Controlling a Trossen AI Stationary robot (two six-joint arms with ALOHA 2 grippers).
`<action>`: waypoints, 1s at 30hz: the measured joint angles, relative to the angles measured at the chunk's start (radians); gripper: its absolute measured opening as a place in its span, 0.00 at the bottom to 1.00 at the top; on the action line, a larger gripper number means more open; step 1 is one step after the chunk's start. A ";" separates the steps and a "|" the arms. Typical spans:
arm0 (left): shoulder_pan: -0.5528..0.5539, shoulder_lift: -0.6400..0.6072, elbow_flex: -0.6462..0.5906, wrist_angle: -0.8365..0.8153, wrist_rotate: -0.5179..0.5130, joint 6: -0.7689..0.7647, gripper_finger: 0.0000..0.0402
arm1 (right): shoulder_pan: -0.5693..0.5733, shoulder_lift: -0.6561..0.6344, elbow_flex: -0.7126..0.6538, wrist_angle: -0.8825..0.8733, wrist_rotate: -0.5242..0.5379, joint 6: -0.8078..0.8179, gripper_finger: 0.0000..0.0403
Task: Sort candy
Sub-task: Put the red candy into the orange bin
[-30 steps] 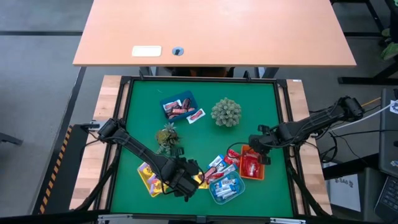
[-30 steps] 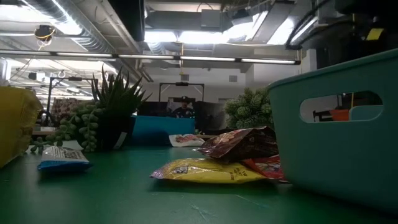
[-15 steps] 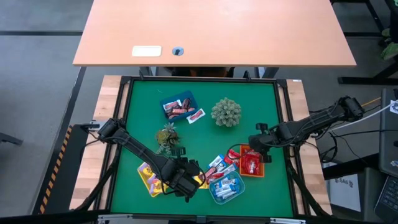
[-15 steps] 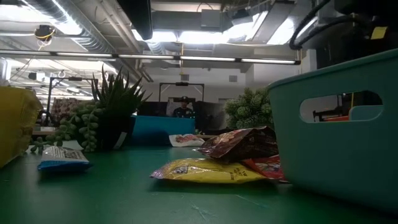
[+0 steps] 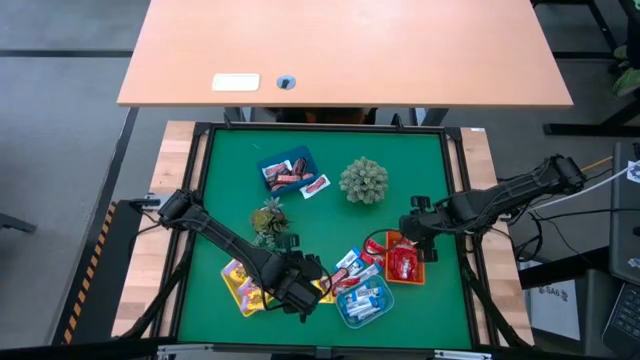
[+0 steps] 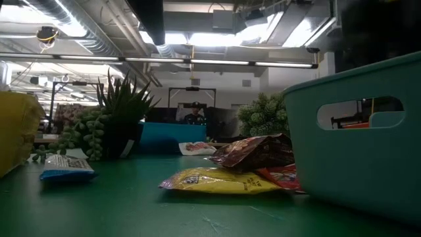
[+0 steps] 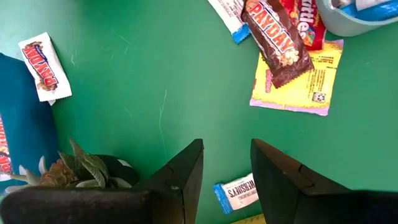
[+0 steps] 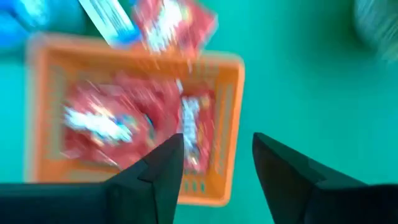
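Right end effector (image 5: 413, 226) over the orange tray (image 5: 405, 263) near the worktop's right edge, fingers apart, nothing between them; red candy (image 8: 112, 127) lying inside the tray. Probably just after a drop: best lifted straight up, clear of the tray wall, before going for the next sweet.

Left end effector (image 7: 227, 163) high up toward the front edge, fingers apart and empty, hovering over bare green mat. Loose candy close by: a brown bar (image 7: 277, 43) lying across a yellow wrapper (image 7: 297, 78), a blue-and-white piece (image 7: 238, 193) just beside the fingers. Spiky plant (image 7: 84, 168) next to that end effector, easy to snag. Teal tray (image 6: 358, 131) crowding the pile.
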 joint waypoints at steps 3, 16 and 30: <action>0.012 0.000 0.000 0.000 0.000 0.000 0.30 | 0.000 0.000 0.086 0.008 0.002 -0.004 0.48; 0.061 0.000 0.000 0.004 0.000 0.000 0.30 | 0.000 0.139 0.104 0.435 -0.047 -0.328 0.48; 0.064 0.000 0.000 0.022 0.000 0.025 0.30 | 0.000 0.497 0.104 0.467 -0.106 -0.524 0.48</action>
